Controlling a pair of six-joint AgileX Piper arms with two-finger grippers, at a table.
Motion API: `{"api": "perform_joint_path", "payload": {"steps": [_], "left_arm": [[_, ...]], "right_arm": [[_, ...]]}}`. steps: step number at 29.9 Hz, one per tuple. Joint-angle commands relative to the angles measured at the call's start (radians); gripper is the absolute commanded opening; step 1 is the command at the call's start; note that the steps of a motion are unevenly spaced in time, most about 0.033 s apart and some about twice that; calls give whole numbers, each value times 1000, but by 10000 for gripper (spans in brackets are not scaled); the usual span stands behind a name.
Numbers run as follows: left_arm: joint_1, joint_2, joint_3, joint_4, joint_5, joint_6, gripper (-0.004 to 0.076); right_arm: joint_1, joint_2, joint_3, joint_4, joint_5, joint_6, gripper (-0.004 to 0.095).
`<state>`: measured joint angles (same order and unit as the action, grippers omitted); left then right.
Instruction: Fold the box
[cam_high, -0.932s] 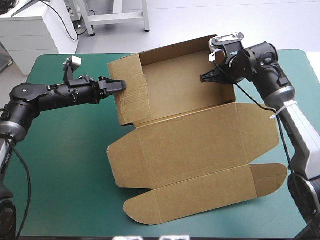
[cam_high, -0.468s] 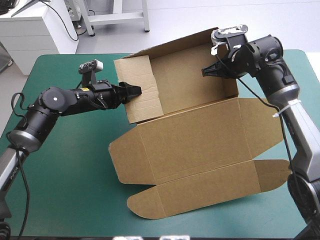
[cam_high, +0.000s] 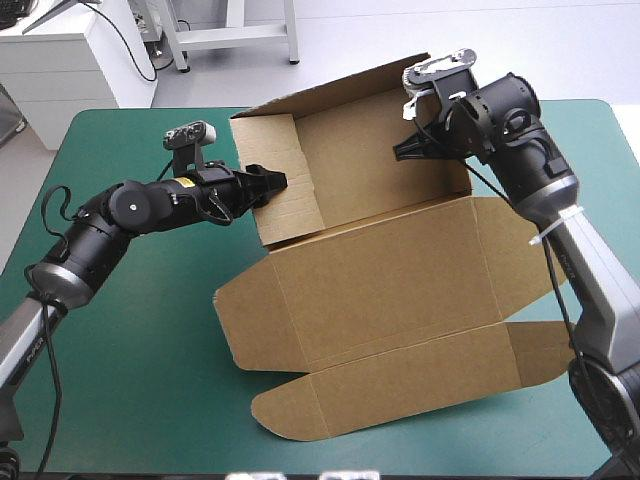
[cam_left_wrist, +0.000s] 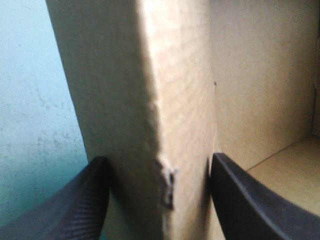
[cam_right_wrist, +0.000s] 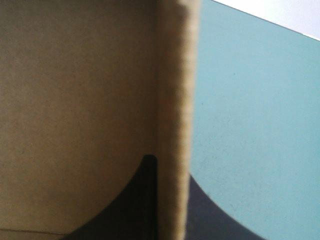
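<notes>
The box is brown board, lying partly formed on the teal-green table cover. At its far half the back wall and the two end walls stand up around the floor panel. The front panel and the lid, with its rounded end tabs, lie flat on the cover toward the table's near edge. The left gripper reaches in from the left with its tip on the upright wall at the left end of the box. In the left wrist view that wall runs straight ahead between the two black fingers. One finger lies by the outer face, with bare cover beside it; the other lies by the inner face, with the box floor beside and ahead of it. The fingers are still closing, so the grip is not yet clamped on the wall. The wall looks thick between them, and its edge shows a small dent or tear just ahead of the fingertips. The right gripper comes in from the right, over the wall at the right end of the box, with its tip about midway along that wall. In the right wrist view a board edge runs ahead between its fingers. The inner brown face lies beside one finger and the cover beside the other. These fingers are all but together, with only the board between them, and have hold of that wall. The two grippers are well apart, and the open inside of the box lies between them.
</notes>
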<state>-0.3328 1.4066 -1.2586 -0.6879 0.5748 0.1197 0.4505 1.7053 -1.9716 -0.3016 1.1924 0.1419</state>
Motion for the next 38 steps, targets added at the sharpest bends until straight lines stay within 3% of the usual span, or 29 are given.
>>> {"api": "perform_joint_path", "payload": {"steps": [1,7,10,11,12,13,19,23,26,30,38], "left_arm": [[-7,-36,-24,-42,-72,-4,421],[-7,-36,-24,-42,-99,1,391],[-7,-36,-24,-42,-99,5,223],[-7,-34,-24,-42,-101,8,101],[-7,-32,-24,-42,-101,12,27],[-7,-30,-24,-42,-101,26,-4],[-7,-28,-38,-18,-52,100,-8],[-7,-24,-110,175,-13,-74,-8],[-7,11,-208,380,105,-216,-8],[-7,114,-355,489,317,-231,-8],[-9,326,-571,559,527,-265,-8]], "right_arm": [[35,-48,-35,-58,-45,17,-13],[44,-48,-35,-61,-45,29,-13],[44,-48,-35,-61,-45,36,-14],[44,-48,-35,-61,-45,38,-14],[44,-48,-35,-61,-45,38,-13],[44,-48,-35,-61,-45,38,-13],[44,-48,-35,-49,-37,58,-14],[44,-48,-35,-50,3,95,-14],[28,-37,-35,-27,21,141,-15],[-11,-1,-35,70,39,109,-15],[-80,100,-28,271,53,53,-15]]}}
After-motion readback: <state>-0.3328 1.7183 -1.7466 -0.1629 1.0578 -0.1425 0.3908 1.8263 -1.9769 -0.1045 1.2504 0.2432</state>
